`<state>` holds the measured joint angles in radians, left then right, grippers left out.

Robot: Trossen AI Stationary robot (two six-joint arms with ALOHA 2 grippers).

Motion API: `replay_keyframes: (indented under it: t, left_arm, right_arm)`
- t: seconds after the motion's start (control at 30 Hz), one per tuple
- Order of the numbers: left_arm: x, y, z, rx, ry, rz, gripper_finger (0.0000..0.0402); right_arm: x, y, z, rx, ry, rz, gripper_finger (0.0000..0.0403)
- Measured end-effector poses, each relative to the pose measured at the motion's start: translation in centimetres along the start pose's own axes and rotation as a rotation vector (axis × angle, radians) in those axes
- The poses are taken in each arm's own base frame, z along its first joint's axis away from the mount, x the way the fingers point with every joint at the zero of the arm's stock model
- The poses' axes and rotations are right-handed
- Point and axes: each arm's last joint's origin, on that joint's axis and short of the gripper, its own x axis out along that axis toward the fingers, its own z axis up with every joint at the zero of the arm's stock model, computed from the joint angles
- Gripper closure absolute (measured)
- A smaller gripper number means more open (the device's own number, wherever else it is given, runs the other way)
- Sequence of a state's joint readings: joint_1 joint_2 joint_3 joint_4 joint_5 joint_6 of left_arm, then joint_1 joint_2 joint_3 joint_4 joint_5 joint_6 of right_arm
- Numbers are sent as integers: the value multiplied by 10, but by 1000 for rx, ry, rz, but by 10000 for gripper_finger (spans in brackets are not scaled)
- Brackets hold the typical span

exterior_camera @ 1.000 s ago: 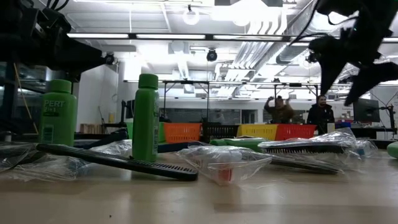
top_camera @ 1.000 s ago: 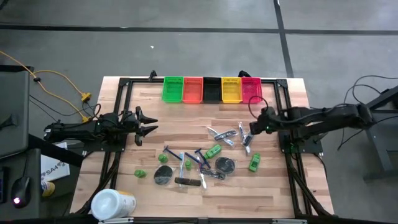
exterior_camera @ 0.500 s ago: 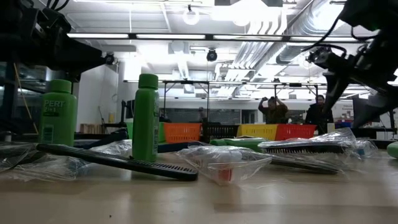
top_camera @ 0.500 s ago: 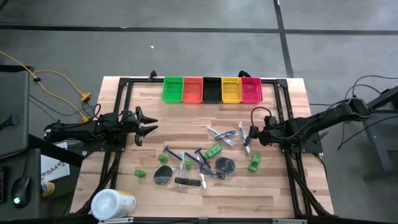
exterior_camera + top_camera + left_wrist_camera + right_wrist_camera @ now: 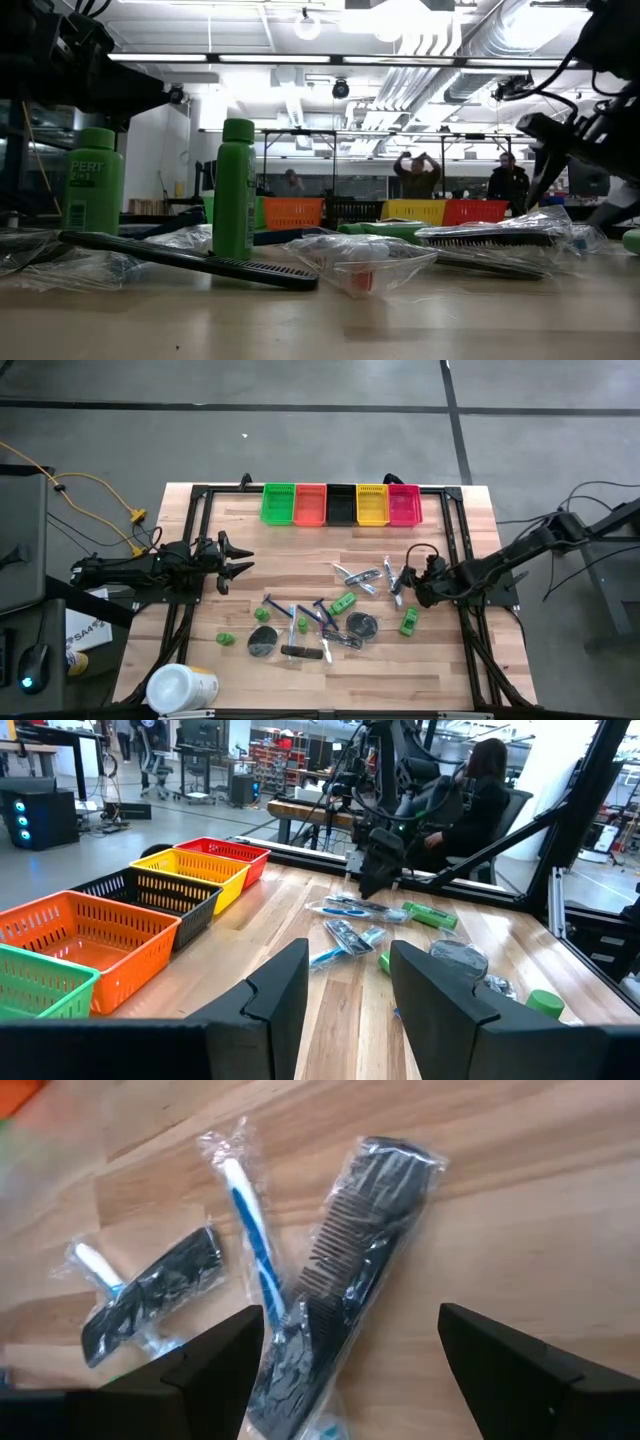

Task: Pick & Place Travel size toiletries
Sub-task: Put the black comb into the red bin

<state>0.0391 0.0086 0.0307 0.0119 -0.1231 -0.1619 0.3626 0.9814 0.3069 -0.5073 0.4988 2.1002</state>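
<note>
Wooden worktop (image 5: 300, 550) carried the travel size toiletries (image 5: 320, 622) scattered mid-table, with coloured bins (image 5: 341, 504) along the far edge. Right end effector (image 5: 350, 1350) hovered low with fingers spread wide over a bagged black comb (image 5: 345, 1305) lying against a bagged toothbrush (image 5: 252, 1230). Left end effector (image 5: 345, 985) waited at the left side, fingers partly apart, nothing between them. Suggest centring the comb's spine between the fingers, clear of the toothbrush, before descending: loose plastic wrap looked slippery.

A row of five coloured plastic bins (image 5: 341, 504) stands at the far edge of the wooden table (image 5: 290, 680). A large white cylindrical tub (image 5: 178, 688) lies at its near left corner.
</note>
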Motion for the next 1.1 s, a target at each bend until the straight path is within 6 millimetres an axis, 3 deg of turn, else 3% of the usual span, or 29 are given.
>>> replay_keyframes:
  t: [0.73,0.87,1.1]
  left_arm:
    - [0,0,0,0,0,0,258]
    - [0,0,0,0,0,0,258]
    - [0,0,0,0,0,0,258]
  right_arm:
    - [24,15,-2,96,-38,21,112]
    - [25,14,-1,99,-37,8,147]
    - [25,12,-1,77,-37,-5,248]
